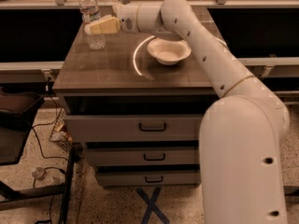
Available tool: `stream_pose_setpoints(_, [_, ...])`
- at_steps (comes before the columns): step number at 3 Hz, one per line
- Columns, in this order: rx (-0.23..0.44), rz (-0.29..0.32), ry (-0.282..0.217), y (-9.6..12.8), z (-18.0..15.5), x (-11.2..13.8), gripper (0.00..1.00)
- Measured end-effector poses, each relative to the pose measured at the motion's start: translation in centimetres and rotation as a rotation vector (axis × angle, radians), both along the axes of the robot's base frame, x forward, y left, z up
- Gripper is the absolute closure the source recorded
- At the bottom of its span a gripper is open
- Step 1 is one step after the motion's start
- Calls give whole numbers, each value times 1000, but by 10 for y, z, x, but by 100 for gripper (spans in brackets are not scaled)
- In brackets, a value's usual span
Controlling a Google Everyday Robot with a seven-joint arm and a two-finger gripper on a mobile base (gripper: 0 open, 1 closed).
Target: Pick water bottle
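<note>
The water bottle (89, 6) is clear ribbed plastic with a white cap. It stands upright at the back left corner of the dark cabinet top (107, 66). My gripper (97, 27), with pale yellow tips, reaches in from the right. It sits at the bottle's middle, overlapping its front and right side. The bottle's base rests on the top. My white arm stretches from the lower right across the back of the cabinet.
A white bowl (168, 50) sits right of the bottle, under my arm, with a bright curved reflection beside it. The cabinet has three drawers (152, 125) in front. A dark chair (14, 120) and cables (42, 171) lie at the left on the floor.
</note>
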State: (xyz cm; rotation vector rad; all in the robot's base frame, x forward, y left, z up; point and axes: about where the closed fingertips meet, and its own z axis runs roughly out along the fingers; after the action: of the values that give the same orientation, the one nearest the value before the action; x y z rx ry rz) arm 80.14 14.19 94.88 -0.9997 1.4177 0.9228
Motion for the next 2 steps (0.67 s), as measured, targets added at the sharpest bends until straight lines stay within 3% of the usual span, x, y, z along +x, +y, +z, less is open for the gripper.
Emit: stream_pose_setpoints(2, [-47,13,-35,21,12,17,0])
